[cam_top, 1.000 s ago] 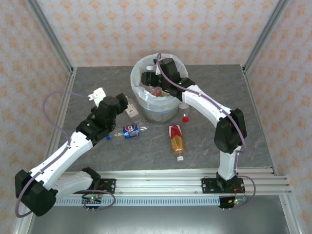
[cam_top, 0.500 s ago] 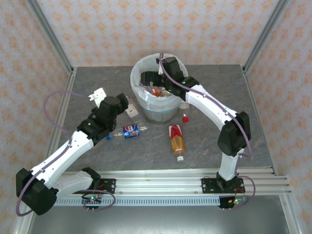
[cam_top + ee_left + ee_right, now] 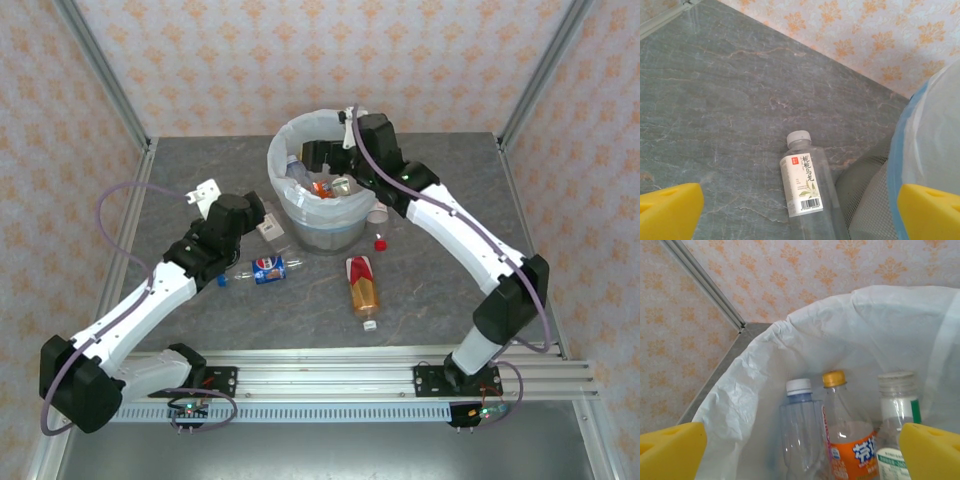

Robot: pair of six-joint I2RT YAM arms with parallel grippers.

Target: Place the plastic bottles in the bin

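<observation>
Bottles (image 3: 850, 440) stand in the bin (image 3: 277, 150), three more lie on the surface (image 3: 300, 310) between its 5 and 8 o'clock, and left jaws and right jaws are spread, empty.

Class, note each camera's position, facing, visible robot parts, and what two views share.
Top external: high over the near edge, looking down at the table; left arm, right arm.
Left wrist: looks down at a white-capped bottle beside the bin; open left gripper.
Right wrist: looks into the bin at an orange-capped bottle; open right gripper.
Shared: the bin.
</observation>
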